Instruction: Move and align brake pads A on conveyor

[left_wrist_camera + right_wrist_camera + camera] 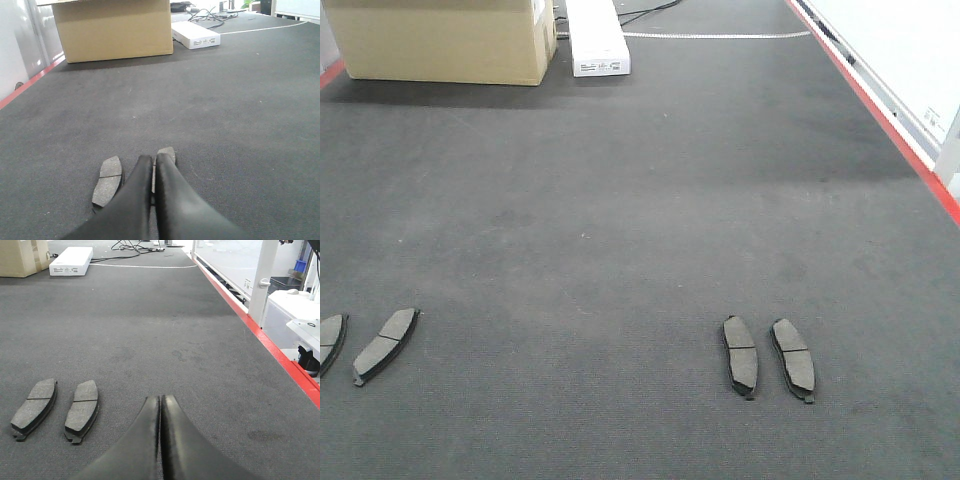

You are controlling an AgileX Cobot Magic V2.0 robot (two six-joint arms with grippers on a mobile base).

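Conveyor (pixel 620 230): dark grey matte belt, red stripe down each edge, all four pads lying flat on it.
Right-hand pair (pixel 768 357): two brake pads side by side, near but not touching, long axes almost parallel, tidy in both front and right wrist views.
Left-hand pair (pixel 365 345): two pads near the left edge, both slanted; outer one cut off by the frame in the front view.
Left gripper (pixel 153 162): fingers pressed together, holding nothing; held well above the belt, not touching either pad of the left pair.
Right gripper (pixel 160 400): fingers pressed together, holding nothing; well apart from the right pair, which lay to its left.
Step in hand: judged to be straightening the left pair.
Method advised: push with closed fingertip against the pad's long side near one end, slowly, so as to turn rather than slide; keep the neighbouring pad undisturbed; match the heading of the right pair.
Risk: fingertip riding up over the thin pad edge.
Cardboard box (pixel 445 40): no print seen.
White carton (pixel 596 38): small dark label on the end face, too small to read.
Brands: none legible anywhere.
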